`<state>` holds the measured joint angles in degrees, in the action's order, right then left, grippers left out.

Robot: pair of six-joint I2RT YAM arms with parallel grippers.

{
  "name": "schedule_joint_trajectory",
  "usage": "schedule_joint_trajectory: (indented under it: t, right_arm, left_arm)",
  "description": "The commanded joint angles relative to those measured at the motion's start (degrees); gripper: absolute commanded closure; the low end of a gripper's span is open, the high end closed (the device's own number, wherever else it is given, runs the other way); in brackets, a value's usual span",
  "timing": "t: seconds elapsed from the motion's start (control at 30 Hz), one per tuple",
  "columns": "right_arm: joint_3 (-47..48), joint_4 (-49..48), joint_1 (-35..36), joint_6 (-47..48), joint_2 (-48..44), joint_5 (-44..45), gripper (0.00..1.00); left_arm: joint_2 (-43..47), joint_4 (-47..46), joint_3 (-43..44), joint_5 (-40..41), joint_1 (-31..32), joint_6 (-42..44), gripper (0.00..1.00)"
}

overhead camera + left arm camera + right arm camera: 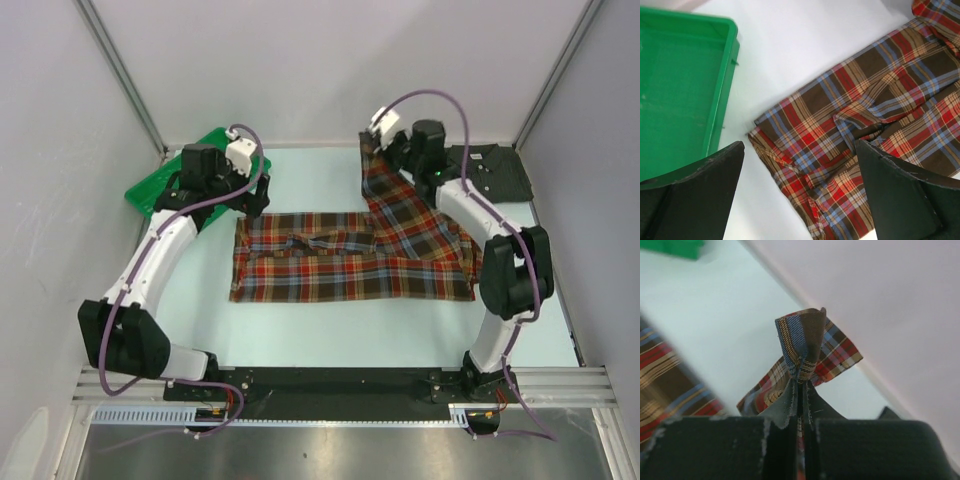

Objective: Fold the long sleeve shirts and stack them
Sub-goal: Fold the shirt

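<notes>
The left arm (pixel 150 250) and right arm (pixel 468 208) have white links and bulky black joints. Purple cables (pixel 432 93) loop along each. Fingers (pixel 695 200) are matte black.

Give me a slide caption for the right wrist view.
Right gripper shut on a pinched fold of the plaid shirt, held above the table.

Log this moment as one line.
folding plaid shirt | right pincer: shut on its sleeve, raised | left pincer: open above its edge | grey shirt: far right
</notes>
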<state>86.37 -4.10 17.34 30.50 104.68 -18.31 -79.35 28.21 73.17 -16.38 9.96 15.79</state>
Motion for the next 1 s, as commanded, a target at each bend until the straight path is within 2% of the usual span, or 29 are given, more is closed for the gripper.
schedule_joint_trajectory:
  t: [0.0,0.03,0.17,0.37,0.6,0.73,0.83,0.97]
  right_arm:
    - [-10.06,-2.75,6.64,4.21,-9.4,8.19,1.0]
    - [-11.64,-2.41,9.17,4.22,-11.67,9.24,1.0]
    - [-18.15,-0.12,16.22,4.04,-15.21,14.51,1.0]
    - [-18.17,1.02,23.77,0.18,-10.92,18.21,1.0]
    - [-12.98,-2.92,28.88,-6.06,-3.27,28.22,1.0]
    - [-10.7,-7.15,30.47,-9.83,-2.73,35.78,1.0]
    - [-11.48,-8.64,32.48,-11.34,-3.6,37.72,1.0]
    - [-14.81,-7.69,33.37,-11.87,-6.42,33.88,1.0]
  left_arm:
    - [-1.24,1.41,3.21,-3.91,-3.44,-5.16,0.01]
    - [-1.42,1.76,3.12,-6.27,-3.63,-5.16,0.01]
    - [-2.03,2.38,2.69,-6.91,-3.89,-6.12,0.01]
    - [-2.04,4.13,0.84,-7.97,-6.35,-7.01,0.01]
    - [-0.55,5.72,-2.5,-10.94,-12.85,-7.26,0.01]
    - [1.38,4.67,-4.6,-15.08,-15.58,-8.93,0.01]
    - [2.36,3.87,-6.36,-17.28,-16.2,-8.85,0.01]
    - [2.8,3.79,-8.04,-18.33,-16.11,-7.88,0.01]
